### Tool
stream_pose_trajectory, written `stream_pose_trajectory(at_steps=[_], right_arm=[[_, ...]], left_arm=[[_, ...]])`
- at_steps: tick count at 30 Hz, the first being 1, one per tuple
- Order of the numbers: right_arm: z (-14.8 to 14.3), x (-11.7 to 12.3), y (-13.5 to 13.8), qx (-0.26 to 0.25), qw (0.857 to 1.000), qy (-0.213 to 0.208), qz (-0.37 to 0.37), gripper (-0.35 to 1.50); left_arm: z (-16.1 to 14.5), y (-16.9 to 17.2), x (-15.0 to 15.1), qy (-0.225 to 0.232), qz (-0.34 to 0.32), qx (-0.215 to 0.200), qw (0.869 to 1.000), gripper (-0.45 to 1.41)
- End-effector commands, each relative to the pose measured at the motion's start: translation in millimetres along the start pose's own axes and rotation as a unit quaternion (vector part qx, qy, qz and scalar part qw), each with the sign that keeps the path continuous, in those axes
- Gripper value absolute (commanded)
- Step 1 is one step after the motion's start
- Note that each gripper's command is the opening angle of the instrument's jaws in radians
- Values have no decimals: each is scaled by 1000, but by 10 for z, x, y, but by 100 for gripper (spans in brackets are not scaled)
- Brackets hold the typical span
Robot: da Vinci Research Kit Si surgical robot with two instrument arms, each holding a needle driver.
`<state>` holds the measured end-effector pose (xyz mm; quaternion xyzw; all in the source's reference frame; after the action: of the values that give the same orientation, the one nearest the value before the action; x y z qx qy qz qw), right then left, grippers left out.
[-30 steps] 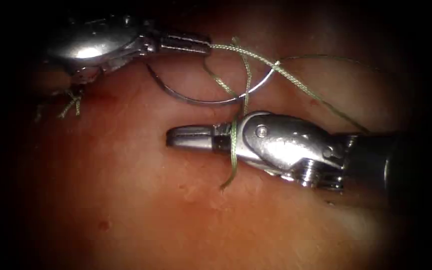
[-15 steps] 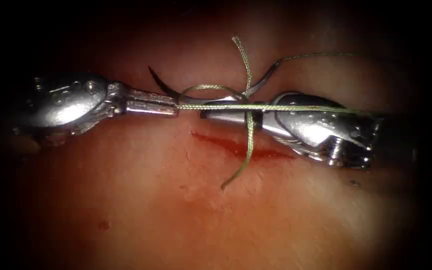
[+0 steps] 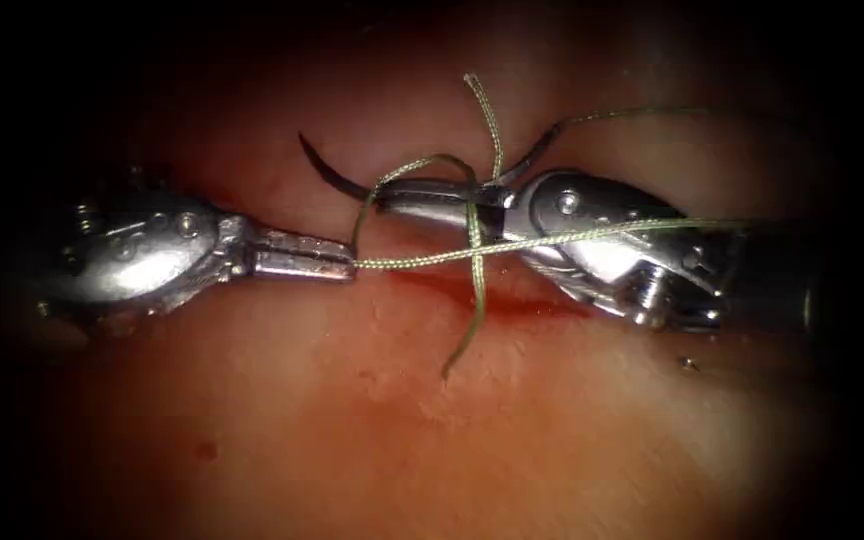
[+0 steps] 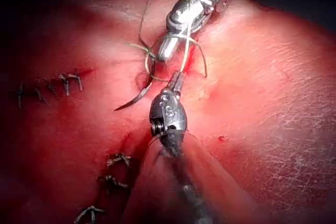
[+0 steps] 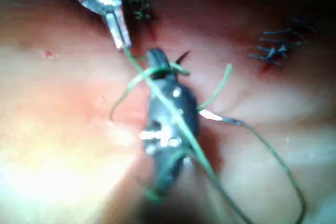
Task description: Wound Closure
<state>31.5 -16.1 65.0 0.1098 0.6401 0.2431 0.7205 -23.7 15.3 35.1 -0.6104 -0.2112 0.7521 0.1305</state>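
Needle: lies free on the tissue, behind the right tool, held by neither.
Thread: looped around the right end effector.
Left end effector: clenched on the thread.
Right end effector: closed, empty.
Cut: red, just below the right tool.

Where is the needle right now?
In the endoscope view the needle lies free on the tissue just above the cut, behind the right tool; neither tool holds it. The left tool grips thread.
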Motion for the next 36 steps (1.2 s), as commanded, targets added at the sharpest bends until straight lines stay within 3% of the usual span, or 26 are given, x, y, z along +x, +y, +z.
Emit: stream_pose_trajectory(at_steps=[1, 2, 3, 4, 6, 9, 18, 26, 36], right_arm=[[11, -2, 3, -11, 1000, 4, 4, -23], [16, -3, 2, -24, 1000, 3, 4, 0], [16, -3, 2, -24, 1000, 3, 4, 0], [23, -6, 1, -35, 999, 1, 9, 26], [29, -8, 1, -44, 999, 0, 8, 57], [37, -13, 0, -56, 998, -2, 9, 72], [56, -31, -1, -72, 996, -45, 0, 79], [61, -48, -7, -49, 994, -94, -24, 79], [63, -70, -20, -9, 990, -132, -46, 76]], left_arm=[[13, 2, -11, 0, -1, -5, 1000, -45], [20, 7, -15, 1, -1, -8, 1000, -45], [20, 7, -15, 1, -1, -8, 1000, -45], [28, 13, -16, 1, -2, -13, 1000, -45], [34, 18, -12, 3, -1, -18, 1000, -45], [40, 23, -5, 4, -2, -24, 1000, -45], [42, 45, 40, 12, -3, -37, 999, -45], [34, 60, 93, 26, 14, -40, 999, -45], [11, 37, 158, 40, 35, -31, 998, -45]])
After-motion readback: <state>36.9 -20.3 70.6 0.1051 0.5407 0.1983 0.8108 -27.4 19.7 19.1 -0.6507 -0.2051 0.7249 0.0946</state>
